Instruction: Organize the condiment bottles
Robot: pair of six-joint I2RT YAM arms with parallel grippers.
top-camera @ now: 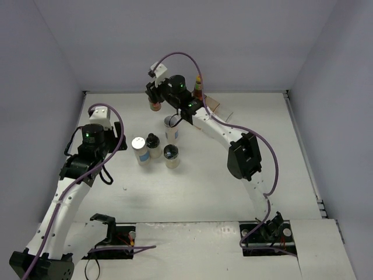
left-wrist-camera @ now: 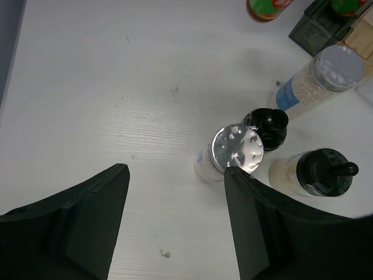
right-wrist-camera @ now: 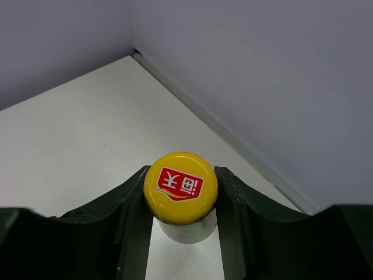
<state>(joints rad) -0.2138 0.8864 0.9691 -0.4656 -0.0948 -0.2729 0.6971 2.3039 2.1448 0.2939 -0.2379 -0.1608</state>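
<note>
My right gripper (right-wrist-camera: 180, 189) is shut on the yellow cap of a dark sauce bottle (right-wrist-camera: 180, 186), one finger on each side. Seen from above, that bottle (top-camera: 155, 105) is at the back of the table, under the right gripper (top-camera: 155, 98). A second sauce bottle (top-camera: 199, 86) stands on the stepped rack (top-camera: 217, 105). Mid-table stand two silver-lidded shakers (top-camera: 140, 150) (top-camera: 172, 129) and two black-topped jars (top-camera: 154, 144) (top-camera: 171, 155). My left gripper (left-wrist-camera: 175, 172) hangs open over bare table. The near shaker (left-wrist-camera: 233, 153) is just beyond its right fingertip.
The back wall (top-camera: 186, 46) and the left wall (top-camera: 35, 105) close off the table. The right arm (top-camera: 245, 154) arches over the right half of the table. The left arm's wrist (top-camera: 91, 135) hovers left of the cluster.
</note>
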